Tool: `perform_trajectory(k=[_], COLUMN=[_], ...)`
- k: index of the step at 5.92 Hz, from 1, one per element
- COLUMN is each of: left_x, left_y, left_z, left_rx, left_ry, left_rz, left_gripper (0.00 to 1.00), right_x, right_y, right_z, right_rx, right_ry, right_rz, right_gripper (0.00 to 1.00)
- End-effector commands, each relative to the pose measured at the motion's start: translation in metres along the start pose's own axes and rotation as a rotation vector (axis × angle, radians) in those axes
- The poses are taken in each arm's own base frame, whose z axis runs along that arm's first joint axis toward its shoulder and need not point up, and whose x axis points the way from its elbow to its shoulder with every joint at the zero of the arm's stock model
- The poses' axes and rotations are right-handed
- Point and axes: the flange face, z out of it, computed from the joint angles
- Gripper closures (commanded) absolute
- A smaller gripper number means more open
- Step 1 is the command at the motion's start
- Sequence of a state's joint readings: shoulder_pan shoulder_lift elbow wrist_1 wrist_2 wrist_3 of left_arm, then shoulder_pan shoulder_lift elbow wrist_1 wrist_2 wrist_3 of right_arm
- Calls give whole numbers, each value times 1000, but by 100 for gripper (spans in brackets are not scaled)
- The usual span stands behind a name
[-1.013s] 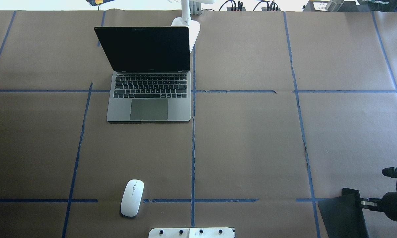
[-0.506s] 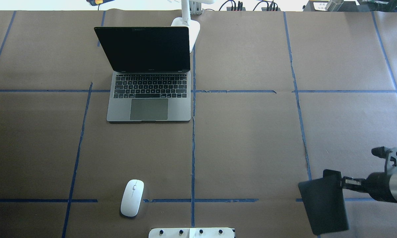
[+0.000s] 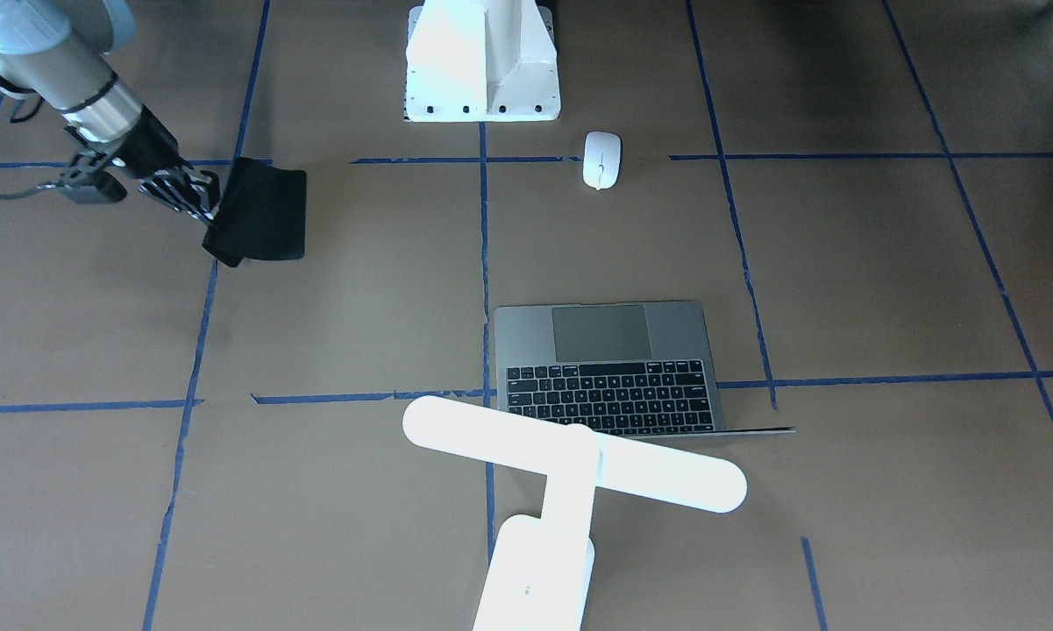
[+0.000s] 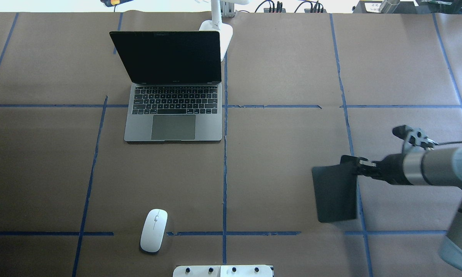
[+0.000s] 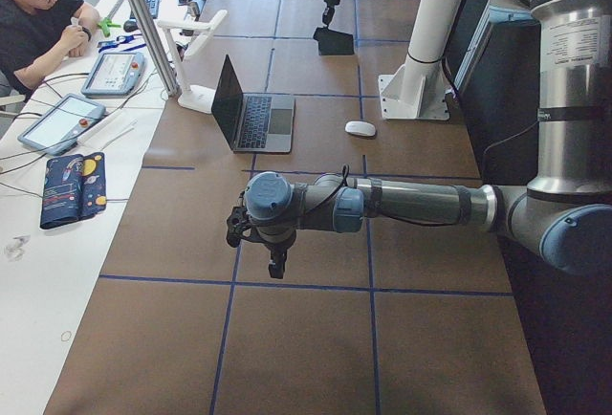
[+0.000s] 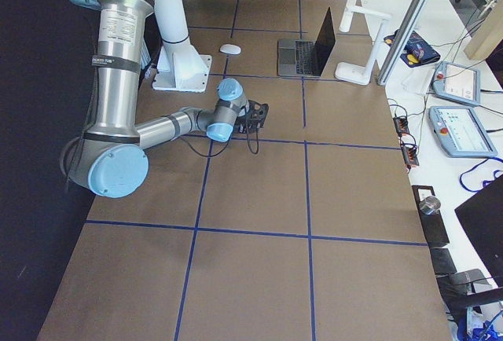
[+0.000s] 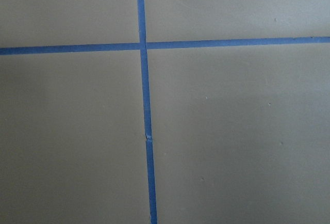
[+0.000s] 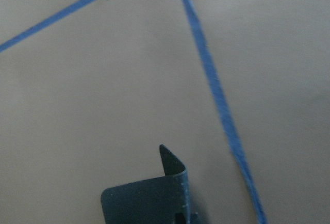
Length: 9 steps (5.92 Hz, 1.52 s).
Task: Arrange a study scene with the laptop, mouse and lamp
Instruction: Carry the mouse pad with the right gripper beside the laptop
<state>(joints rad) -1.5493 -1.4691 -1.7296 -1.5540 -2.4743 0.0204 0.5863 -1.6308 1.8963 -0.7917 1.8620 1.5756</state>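
The right gripper (image 4: 359,166) is pinched tight on one edge of a black mat (image 4: 334,194), with its jaws nearly together around the thin sheet. The mat reaches left from the grip over the right part of the table (image 4: 284,154) and hides a stretch of blue tape (image 4: 346,115). In the right wrist view one corner of the mat curls upward. I cannot tell whether its free end touches the paper.

The laptop (image 4: 173,123) stands open on the far side, left of centre. Its screen is dark and its keyboard faces the near edge. The lamp (image 3: 570,456) stands just behind the laptop's far right corner, and its bar head runs roughly along the line of the lid.

The mouse (image 4: 154,230) lies at the near side, left of centre, on the line of a near tape strip. It is a little left of the white pedestal (image 4: 223,271) and well apart from both the laptop and the mat, which is far off to its right.

The left gripper (image 5: 277,267) shows only in the side view, pointing down over the left end of the table. I cannot tell how far its jaws are open, but it holds nothing (its wrist camera looks on brown paper and a tape crossing).
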Motion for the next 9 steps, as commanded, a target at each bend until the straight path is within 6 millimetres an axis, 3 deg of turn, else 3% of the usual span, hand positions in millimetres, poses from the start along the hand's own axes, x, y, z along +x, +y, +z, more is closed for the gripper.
perform_trajectory(k=[1, 2, 3, 5, 6, 7, 8, 9], left_x=[1, 1, 3, 3, 4, 4, 6, 15], left_y=[0, 0, -2, -2, -1, -1, -3, -8], left_z=[-1, -1, -2, -2, -2, -2, -3, -9], left_rx=[2, 3, 18, 20, 19, 19, 21, 48], left_ry=[0, 0, 0, 4, 19, 20, 20, 19], left_rz=[3, 6, 22, 26, 25, 24, 28, 57], left_gripper=[0, 0, 0, 0, 0, 0, 0, 0], right_x=[-111, -176, -222, -281, -296, -297, -294, -292], right_y=[-26, -41, -66, -111, -121, -122, -123, -139], right_z=[11, 34, 66, 119, 125, 124, 125, 113], right_rx=[35, 43, 59, 80, 86, 86, 84, 84], right_ry=[39, 70, 98, 159, 167, 167, 173, 172], right_rz=[32, 50, 69, 82, 90, 72, 43, -48], right_gripper=[100, 100, 100, 100, 100, 100, 49, 0])
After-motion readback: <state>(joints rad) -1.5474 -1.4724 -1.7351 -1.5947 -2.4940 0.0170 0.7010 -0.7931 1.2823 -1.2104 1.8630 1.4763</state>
